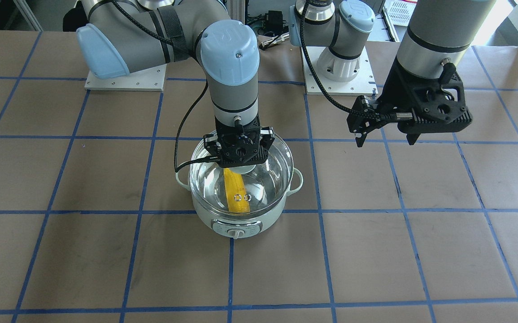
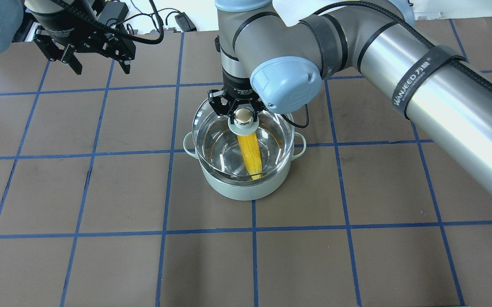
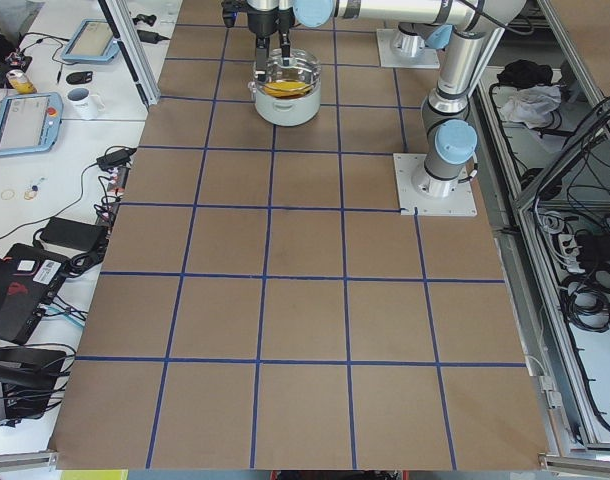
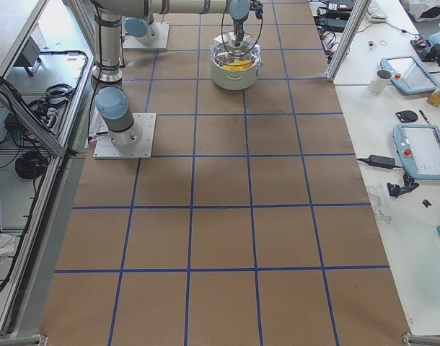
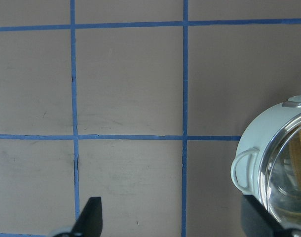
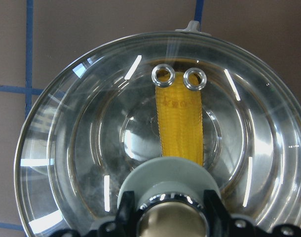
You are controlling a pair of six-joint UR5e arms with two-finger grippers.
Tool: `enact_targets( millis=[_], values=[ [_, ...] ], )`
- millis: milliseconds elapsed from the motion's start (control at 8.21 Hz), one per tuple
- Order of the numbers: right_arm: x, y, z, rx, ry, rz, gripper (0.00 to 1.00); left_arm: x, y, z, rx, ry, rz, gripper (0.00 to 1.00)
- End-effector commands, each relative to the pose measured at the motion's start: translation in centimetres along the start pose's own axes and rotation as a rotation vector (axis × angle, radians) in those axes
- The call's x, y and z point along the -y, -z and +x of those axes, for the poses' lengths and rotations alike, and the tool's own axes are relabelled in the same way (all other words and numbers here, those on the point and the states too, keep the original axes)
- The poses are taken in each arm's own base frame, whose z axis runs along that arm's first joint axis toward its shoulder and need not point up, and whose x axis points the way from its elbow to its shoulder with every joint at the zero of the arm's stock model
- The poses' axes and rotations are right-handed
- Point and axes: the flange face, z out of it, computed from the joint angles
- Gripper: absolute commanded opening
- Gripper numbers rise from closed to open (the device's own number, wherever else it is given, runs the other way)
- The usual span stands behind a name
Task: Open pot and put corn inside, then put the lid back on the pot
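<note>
In the front-facing view, the corn (image 1: 236,196) is lying inside the pot (image 1: 205,220) at centre frame, so opening the pot and loading the cob are judged done. The lid (image 1: 270,172) is sitting over the pot's mouth, and the right gripper (image 1: 239,151) is standing directly above it. What seems left is seating the lid and letting go. At right of frame the left gripper (image 1: 386,139) is hanging wide open and empty, well apart from the pot.

In the overhead view, the right gripper (image 2: 241,108) is closing its fingers on the knob (image 2: 243,116) at the upper edge of the lid (image 2: 216,140). The corn (image 2: 251,155) is showing through the glass just below. Whether the lid's rim is resting fully on the pot (image 2: 246,189) cannot be told. The left gripper (image 2: 101,68) is hovering spread in the upper left corner.

In both side views the pot (image 3: 285,105) (image 4: 234,72) is appearing small near the top edge, and nothing more can be read there.

In the left wrist view, the left gripper (image 5: 172,219) is gaping over bare table (image 5: 131,84), while the pot (image 5: 259,143) is peeking in at the right edge.

In the right wrist view, the right gripper (image 6: 172,217) is pinching the knob (image 6: 172,224) at bottom centre. The corn (image 6: 179,128) is running straight up the frame under the lid (image 6: 81,148).
</note>
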Motion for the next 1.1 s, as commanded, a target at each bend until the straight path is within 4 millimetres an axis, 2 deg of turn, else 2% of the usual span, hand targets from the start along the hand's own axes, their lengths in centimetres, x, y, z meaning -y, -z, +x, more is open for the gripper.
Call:
enact_targets(
  millis=[0, 974],
  values=[
    [-0.2, -1.3, 0.0, 0.001, 0.005, 0.004, 0.02, -0.4, -1.3, 0.5, -0.001, -0.011, -0.024, 1.0],
    [-0.2, -2.4, 0.2, -0.013, 0.016, -0.01, 0.03, -0.4, -1.4, 0.6, -0.001, -0.013, -0.023, 1.0]
  ],
)
